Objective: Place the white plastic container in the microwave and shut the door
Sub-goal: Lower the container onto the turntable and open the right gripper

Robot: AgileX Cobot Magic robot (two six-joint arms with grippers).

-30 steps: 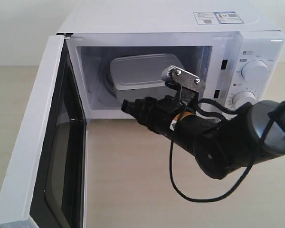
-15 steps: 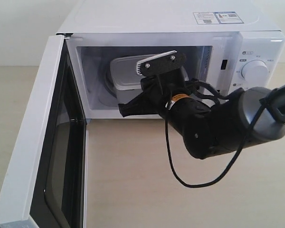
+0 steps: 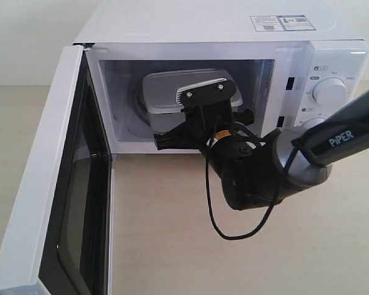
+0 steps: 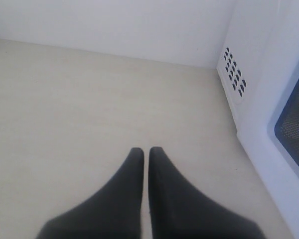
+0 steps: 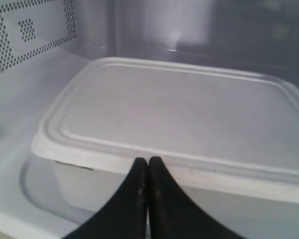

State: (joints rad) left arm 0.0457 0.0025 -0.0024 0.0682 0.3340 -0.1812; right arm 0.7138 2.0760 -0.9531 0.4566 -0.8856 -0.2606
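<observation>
The white plastic container (image 3: 163,92) lies flat inside the open microwave (image 3: 203,27), its lid on. In the right wrist view the container (image 5: 179,114) fills the cavity floor ahead, on the glass turntable (image 5: 35,184). My right gripper (image 3: 160,142) is shut at the cavity's front edge; its tips (image 5: 148,160) are at the container's near rim with nothing between them, and contact is unclear. The door (image 3: 55,184) stands wide open on the left. My left gripper (image 4: 143,151) is shut and empty over the table, beside the microwave's vented side wall (image 4: 234,74); the exterior view does not show it.
The right arm (image 3: 264,172) with a loose black cable (image 3: 212,215) lies across the table in front of the cavity. One dial (image 3: 330,92) shows on the control panel at the right. The light wooden table (image 3: 172,246) runs out in front of the microwave.
The right wrist has rolled, swinging its camera mount up in front of the container, and the gripper has moved slightly higher. Its tips stay at the cavity's front edge. The container has not moved.
</observation>
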